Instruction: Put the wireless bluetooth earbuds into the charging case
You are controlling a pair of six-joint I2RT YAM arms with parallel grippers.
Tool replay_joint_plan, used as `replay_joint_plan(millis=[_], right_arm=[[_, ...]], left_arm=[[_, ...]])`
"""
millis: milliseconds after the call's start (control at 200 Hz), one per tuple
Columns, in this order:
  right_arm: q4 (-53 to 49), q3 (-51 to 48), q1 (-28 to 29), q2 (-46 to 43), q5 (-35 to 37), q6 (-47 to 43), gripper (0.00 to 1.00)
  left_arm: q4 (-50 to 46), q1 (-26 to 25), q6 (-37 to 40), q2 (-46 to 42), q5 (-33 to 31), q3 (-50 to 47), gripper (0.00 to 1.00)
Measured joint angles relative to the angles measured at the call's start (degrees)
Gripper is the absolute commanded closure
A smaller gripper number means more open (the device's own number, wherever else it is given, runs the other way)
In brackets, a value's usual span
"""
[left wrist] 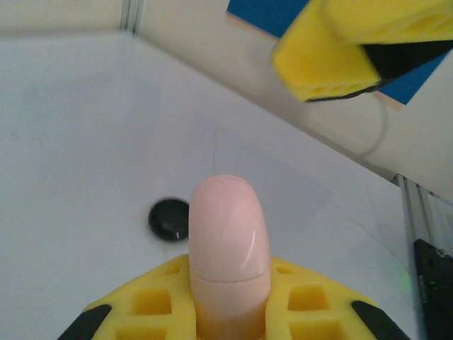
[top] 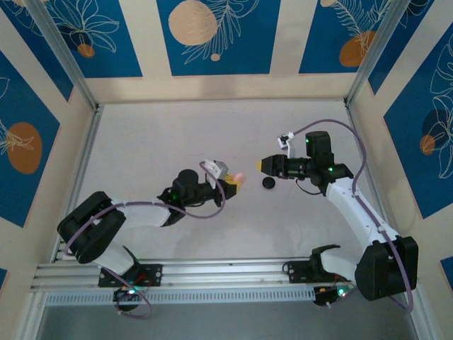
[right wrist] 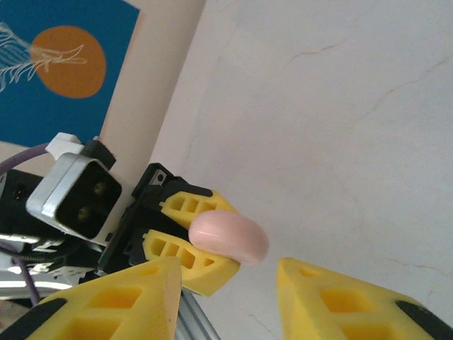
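Pink case held up mid-table, right fingers facing it.

Left gripper [top: 232,183] clamped on pink case [top: 239,176] by its lower half. Seam shut; whether buds sit inside, can't tell. Shell smooth, glossy, probably light and slippery, so best taken at the free rounded end, across the flat faces. Right gripper [top: 263,164] at its 2 o'clock, fingers parted, holding nothing. Black case [top: 269,183] on table [top: 177,134] at 4 o'clock, contents unclear.

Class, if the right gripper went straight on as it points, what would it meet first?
Probably the pink case held by the left gripper: it sits straight ahead of the right gripper, though depth is unclear.
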Motion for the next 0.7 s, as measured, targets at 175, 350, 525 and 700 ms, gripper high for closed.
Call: replay_joint_plan(millis=[175, 350, 525, 700], right_arm=[[-0.4, -1.4, 0.0, -0.9, 3.2, 2.3, 0.59], [-0.5, -2.4, 0.0, -2.2, 4.7, 3.3, 0.59], [-0.7, -2.6, -0.1, -2.3, 5.4, 3.3, 0.6], [-0.9, -3.2, -0.1, -2.3, 5.5, 3.3, 0.61]], left_arm=[[-14.6, 0.0, -9.0, 0.0, -4.3, 4.3, 0.87], [-25.6, 0.0, -14.1, 0.0, -7.7, 6.0, 0.84], [-31.5, 0.0, -18.7, 0.2, -7.5, 7.2, 0.84], [-33.7, 0.0, -22.1, 2.5, -6.1, 9.0, 0.83]])
